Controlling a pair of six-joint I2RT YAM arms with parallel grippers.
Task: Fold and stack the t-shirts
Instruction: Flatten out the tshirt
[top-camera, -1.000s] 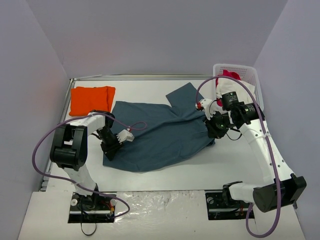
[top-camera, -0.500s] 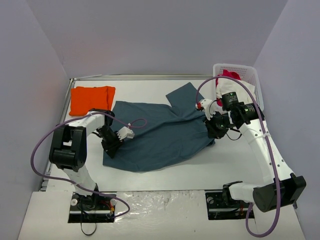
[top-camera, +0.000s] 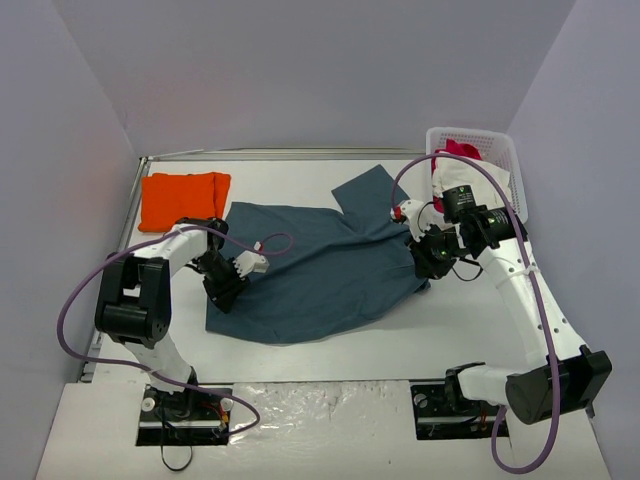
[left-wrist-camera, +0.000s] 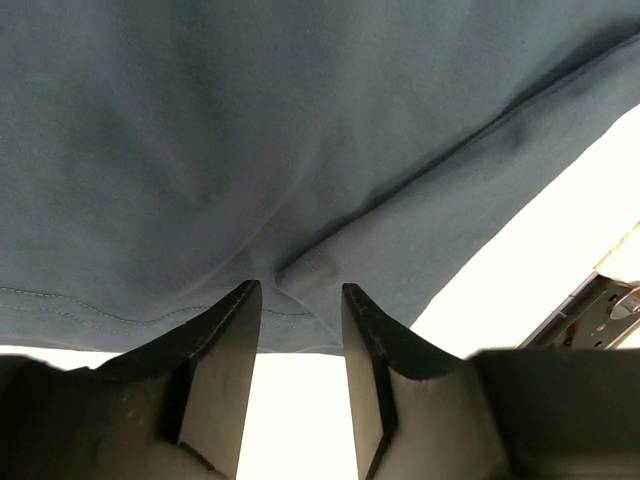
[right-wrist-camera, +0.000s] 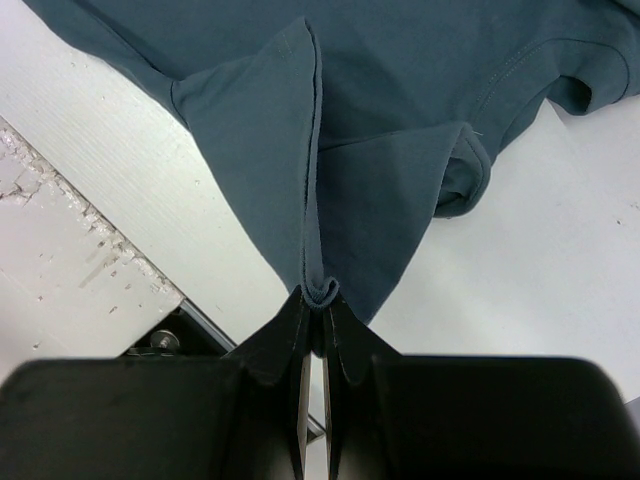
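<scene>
Folding the blue t-shirt: right claw clenches its edge; left claw, parted (empty) at its hem, should pinch next.

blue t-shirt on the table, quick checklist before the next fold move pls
1. Hold of the right gripper on the slate-blue t-shirt: ok, jaws shut on a pinched fold at its right edge.
2. Hold of the left gripper: not ok, jaws apart at the hem, a crease between them but unclamped.
3. Shirt laid flat: not ok, spread out but creased and unfolded.
4. Stacking spot: ok, the orange t-shirt lies folded in the far left corner.
5. Other garments out of the way: ok, they sit in the basket at the far right.
</scene>
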